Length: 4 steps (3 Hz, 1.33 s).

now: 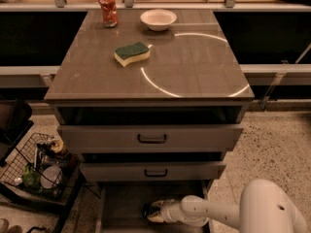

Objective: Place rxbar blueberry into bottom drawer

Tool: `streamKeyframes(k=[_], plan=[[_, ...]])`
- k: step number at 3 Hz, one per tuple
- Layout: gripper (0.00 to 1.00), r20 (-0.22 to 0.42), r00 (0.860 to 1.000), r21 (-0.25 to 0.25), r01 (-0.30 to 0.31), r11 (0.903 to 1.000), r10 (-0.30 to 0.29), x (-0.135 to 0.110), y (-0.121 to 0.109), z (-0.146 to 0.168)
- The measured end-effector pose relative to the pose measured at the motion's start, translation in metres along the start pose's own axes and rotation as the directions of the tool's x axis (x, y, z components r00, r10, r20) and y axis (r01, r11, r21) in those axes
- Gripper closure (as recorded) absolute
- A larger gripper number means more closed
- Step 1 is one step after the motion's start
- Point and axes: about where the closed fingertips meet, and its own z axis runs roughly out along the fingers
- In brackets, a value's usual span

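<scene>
**Camera view (1 of 1)**

- **Item:** small flat rxbar blueberry in a dark blue wrapper [147,210]. It shows only as a dark patch at the tip of the claw, low over the drawer floor.
- **Claw:** pale claw [151,211] on a white arm, reaching from the right into the wide, shallow grey-brown bottom drawer [121,203]. Spread or pinching: cannot tell.
- **Handling (judged):** light, thin and slightly bendable. The wrapper is slick foil, and the bar is not fragile. Best taken across the narrow width at mid-length.
- **On the grey-brown worktop [194,76]:** 1 green-and-yellow sponge [131,54], 1 white bowl [158,19], 1 red can [108,9].
</scene>
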Motion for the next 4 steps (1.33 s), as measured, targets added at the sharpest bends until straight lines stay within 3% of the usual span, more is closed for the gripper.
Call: streamKeyframes(k=[1,3,4], plan=[[0.51,0.001,1.000,-0.004,0.000,1.0000,0.000,-0.0005,0.0022,0.0016],[0.05,0.002,1.000,-0.009,-0.001,1.0000,0.001,-0.0012,0.0050,0.0039],[0.00,0.003,1.000,-0.011,-0.001,0.9999,0.001,-0.0014,0.0061,0.0047]])
